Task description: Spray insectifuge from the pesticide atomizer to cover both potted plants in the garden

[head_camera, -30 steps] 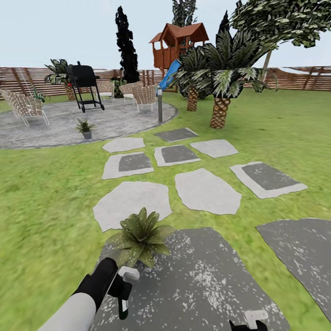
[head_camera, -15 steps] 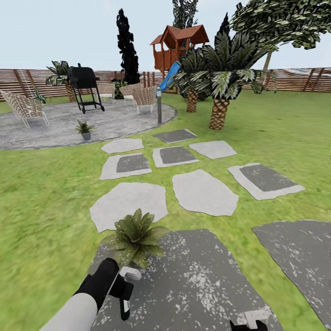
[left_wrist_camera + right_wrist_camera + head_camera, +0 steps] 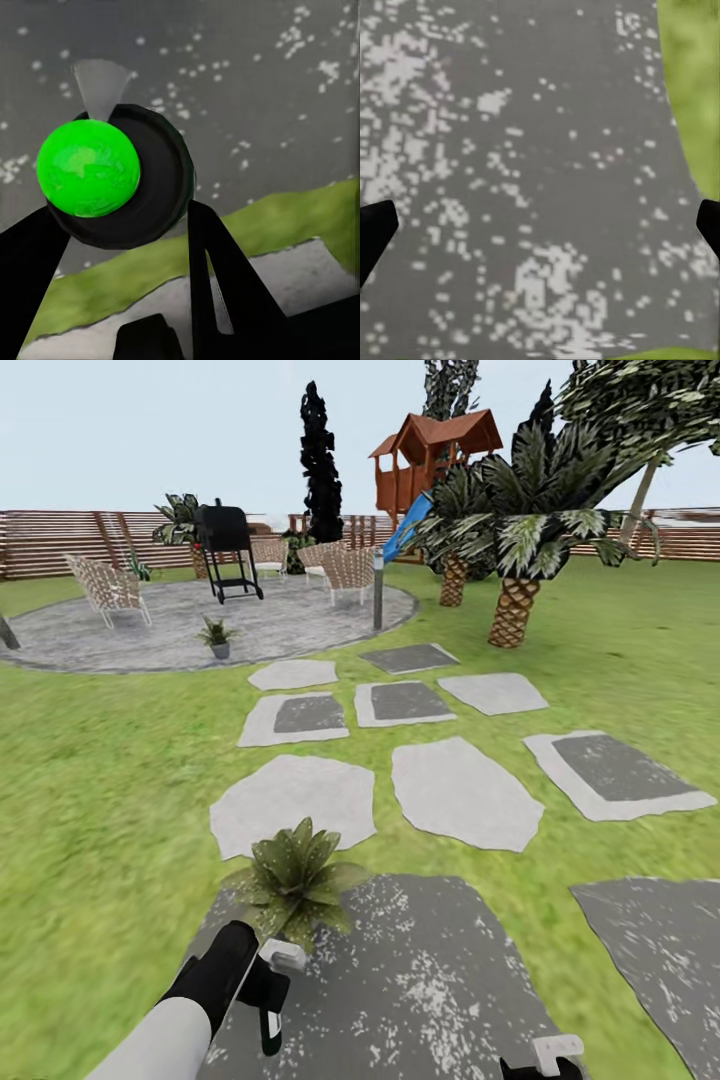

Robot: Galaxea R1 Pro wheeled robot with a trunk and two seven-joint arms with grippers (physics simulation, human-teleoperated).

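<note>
Far left, on the round grey paved patio (image 3: 120, 645), stands the second small potted plant with speckled green leaves (image 3: 216, 635), well apart from the robot. Near left: the left gripper (image 3: 124, 247) has its jaws clamped on the dark pesticide atomizer with green mark and pale trigger head (image 3: 112, 176), held just beside the nearest potted rosette of pointed speckled leaves (image 3: 293, 875) at the edge of a dark grey stepping slab (image 3: 420, 980). Risk: nozzle aim; spray may wet slab, not leaves, leaving cover incomplete. Near right, the right gripper (image 3: 540, 225) has jaws spread wide, empty, over the slab.
</note>
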